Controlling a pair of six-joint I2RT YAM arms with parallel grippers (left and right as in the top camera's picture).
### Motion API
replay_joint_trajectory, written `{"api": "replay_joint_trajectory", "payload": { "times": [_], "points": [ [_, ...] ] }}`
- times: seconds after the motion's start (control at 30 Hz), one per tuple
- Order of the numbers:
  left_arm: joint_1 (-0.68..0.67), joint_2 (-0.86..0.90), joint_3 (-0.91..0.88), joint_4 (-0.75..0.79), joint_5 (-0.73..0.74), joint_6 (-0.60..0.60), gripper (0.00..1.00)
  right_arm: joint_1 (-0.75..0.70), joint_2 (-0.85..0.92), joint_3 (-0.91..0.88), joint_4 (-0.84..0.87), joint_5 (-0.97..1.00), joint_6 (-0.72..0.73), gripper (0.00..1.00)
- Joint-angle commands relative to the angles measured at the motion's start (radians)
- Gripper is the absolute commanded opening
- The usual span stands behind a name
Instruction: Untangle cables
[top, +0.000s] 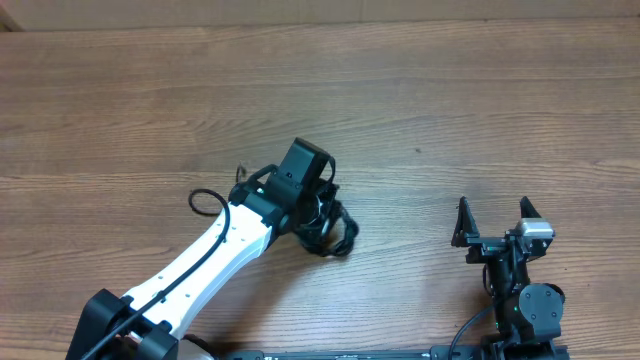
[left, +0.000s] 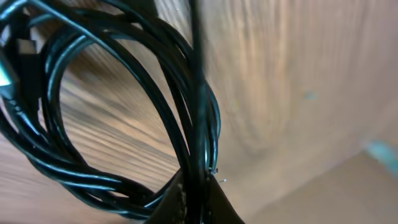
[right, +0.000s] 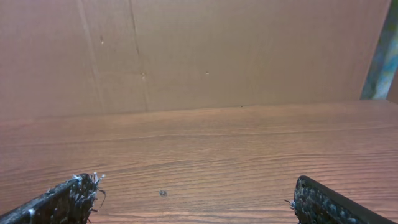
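The cables (top: 338, 232) are thin black cords bundled in loops near the table's middle, mostly hidden under my left gripper (top: 318, 212) in the overhead view. In the left wrist view the looped cables (left: 93, 124) fill the left side, and my left gripper (left: 200, 196) is shut on several strands of the bundle, holding it off the wood. A plug end cannot be made out. My right gripper (top: 494, 222) is open and empty at the right front; its two fingertips frame bare wood in the right wrist view (right: 196, 199).
The wooden table (top: 450, 100) stretches across all views. A brown cardboard wall (right: 199, 50) stands behind the table's far edge. A thick black arm cable (top: 205, 200) loops beside the left arm.
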Motion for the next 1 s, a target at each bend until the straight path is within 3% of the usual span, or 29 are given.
{"api": "replay_joint_trajectory", "payload": {
  "times": [0.0,0.03,0.07,0.13,0.17,0.2,0.3,0.37,0.53,0.6,0.67,0.8,0.97],
  "points": [
    [0.005,0.002,0.013,0.085,0.023,-0.24,0.08,-0.003,-0.005,-0.011,0.005,0.004,-0.003,1.0],
    [0.005,0.002,0.013,0.119,0.009,-0.24,0.11,-0.003,-0.005,-0.011,0.005,0.004,-0.003,1.0],
    [0.005,0.002,0.013,0.146,-0.005,-0.239,0.23,-0.003,-0.005,-0.011,0.005,0.004,-0.003,1.0],
    [0.005,0.002,0.013,0.184,-0.061,-0.222,0.77,-0.003,-0.005,-0.011,0.005,0.004,-0.003,1.0],
    [0.005,0.002,0.013,0.185,-0.089,-0.191,0.94,-0.003,-0.005,-0.011,0.005,0.004,-0.003,1.0],
    [0.005,0.002,0.013,0.183,-0.124,-0.125,1.0,-0.003,-0.005,-0.011,0.005,0.004,-0.003,1.0],
    [0.007,0.002,0.013,0.192,-0.199,0.196,1.0,-0.003,-0.005,-0.011,0.005,0.004,-0.003,1.0],
    [0.007,0.002,0.013,0.222,-0.208,0.516,1.0,-0.003,-0.005,-0.011,0.005,0.004,-0.003,1.0],
    [0.004,0.002,0.013,0.279,-0.153,1.465,1.0,-0.003,-0.005,-0.011,0.005,0.004,-0.003,1.0],
    [0.003,0.002,0.013,0.239,-0.135,1.779,1.0,-0.003,-0.005,-0.011,0.005,0.004,-0.003,1.0],
    [0.003,0.002,0.013,0.204,-0.149,2.015,1.0,-0.003,-0.005,-0.011,0.005,0.004,-0.003,1.0],
    [0.003,0.003,0.013,0.227,-0.199,2.261,0.97,-0.003,-0.005,-0.011,0.005,0.004,-0.003,1.0],
    [0.003,0.023,0.013,0.348,-0.195,2.3,0.89,-0.003,-0.005,-0.011,0.005,0.004,-0.003,1.0]
  ]
}}
